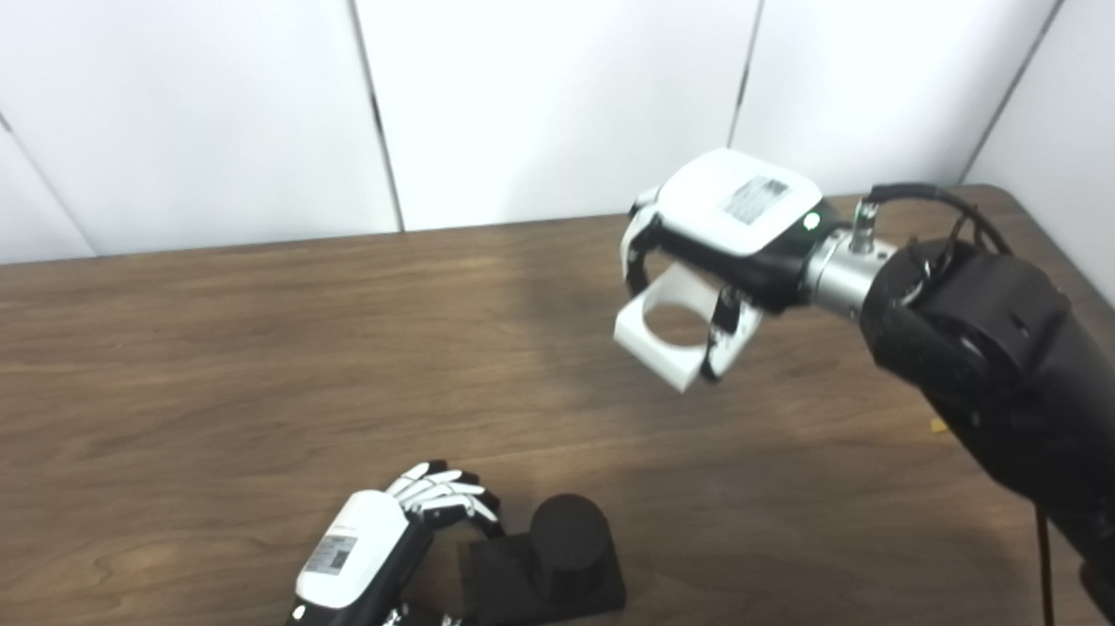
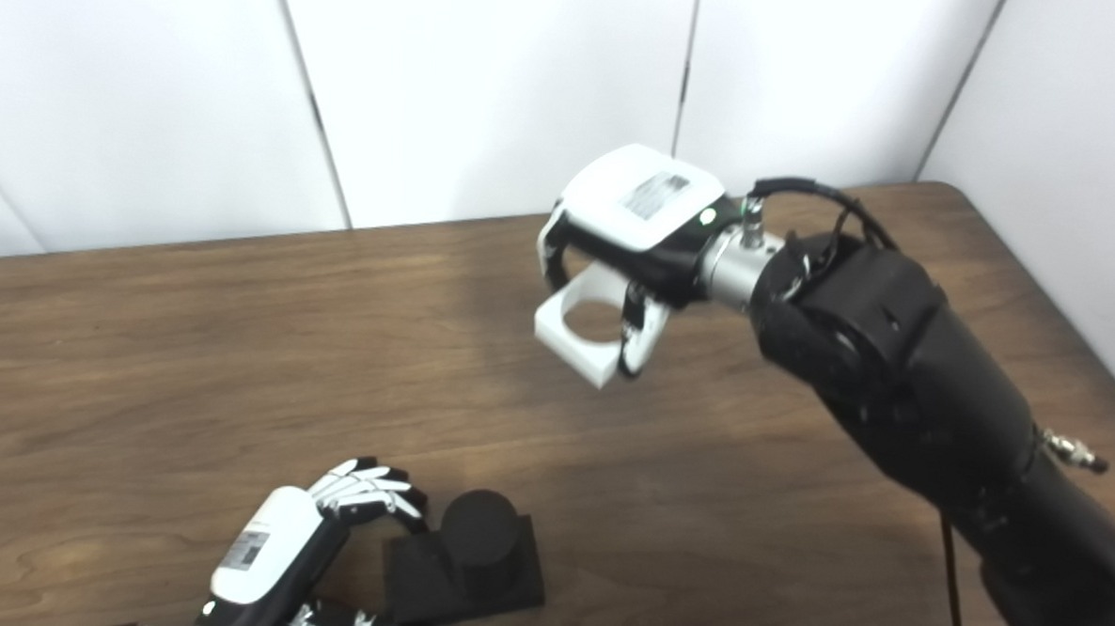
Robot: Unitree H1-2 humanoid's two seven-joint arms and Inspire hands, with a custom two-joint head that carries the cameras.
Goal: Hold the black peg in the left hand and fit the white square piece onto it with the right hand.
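The black peg [image 1: 561, 548], a round post on a square black base, rests on the wooden table [image 1: 235, 374] near the front edge. My left hand [image 1: 368, 554] grips the left side of its base, fingers curled over the far edge and thumb at the near edge. My right hand [image 1: 721, 235] hangs in the air over the far right of the table, shut on the white square piece [image 1: 655, 341]. That piece has a round hole through it and tilts down to the left. It is well apart from the peg, above and to the right.
White wall panels [image 1: 549, 87] stand behind the table's far edge. The table's right edge [image 1: 1077, 270] runs beside my right forearm [image 1: 1015, 389]. A thin cable [image 1: 1045, 579] hangs below that arm.
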